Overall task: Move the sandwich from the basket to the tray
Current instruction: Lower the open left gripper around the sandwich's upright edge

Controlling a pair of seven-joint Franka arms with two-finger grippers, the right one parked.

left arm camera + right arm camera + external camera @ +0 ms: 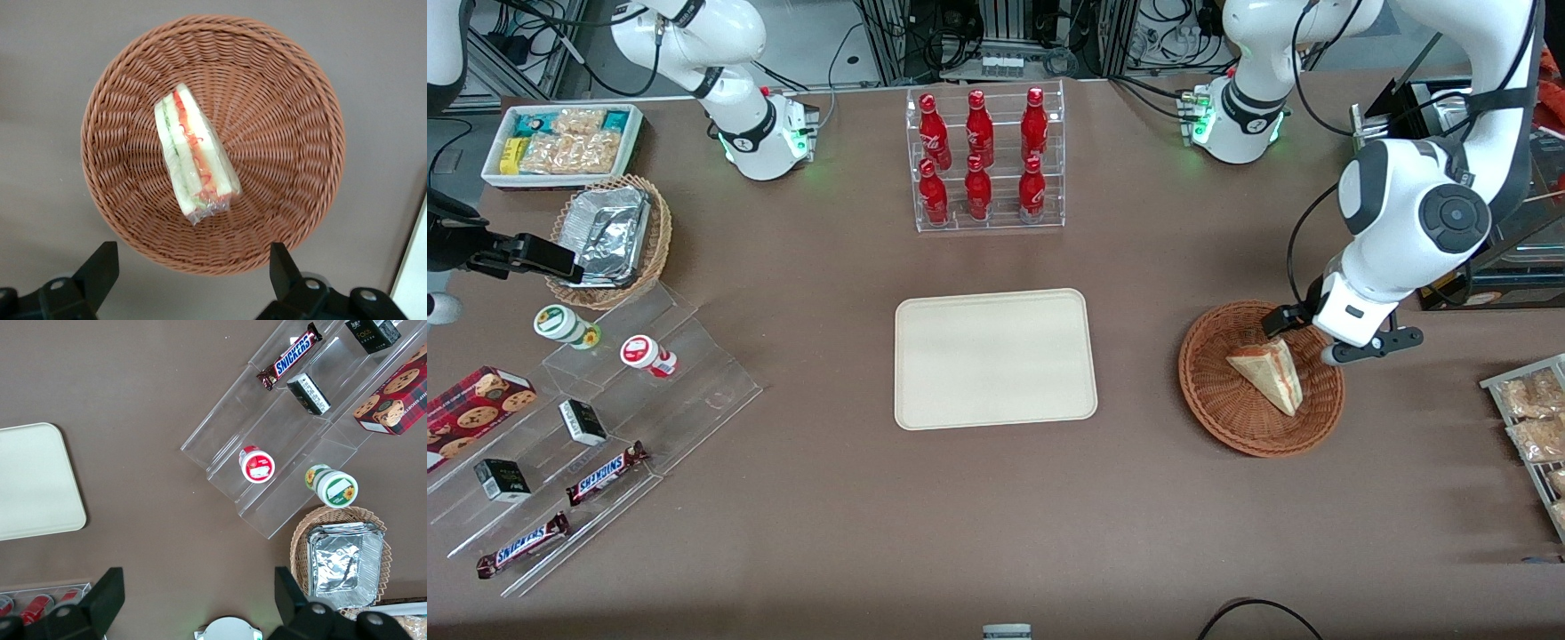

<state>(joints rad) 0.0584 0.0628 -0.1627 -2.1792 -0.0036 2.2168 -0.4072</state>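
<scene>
At the parked arm's end of the worktop, a white bin of snack packets is seen, with a tan wicker basket of foil trays just nearer the front camera. Nearer still, a clear stepped stand is set with two small lidded cups, small dark boxes and chocolate bars; a red cookie box lies beside it.

At the middle, a clear rack of red bottles is placed farther from the camera, and the cream tray lies flat nearer, with nothing on it.

Toward the working arm's end, the reddish-brown basket rests on the worktop, well apart from the tray. The sandwich is lying inside it, roughly at its centre, with its red, orange and green filling edge shown in the left wrist view.

The hand is held above the basket's rim farthest from the camera, over the sandwich. Its fingers are spread wide and grasp nothing; whether they have reached the basket's level is hard to judge, though they appear clear of it.

A rack of packaged snacks is seen at the table's edge.
</scene>
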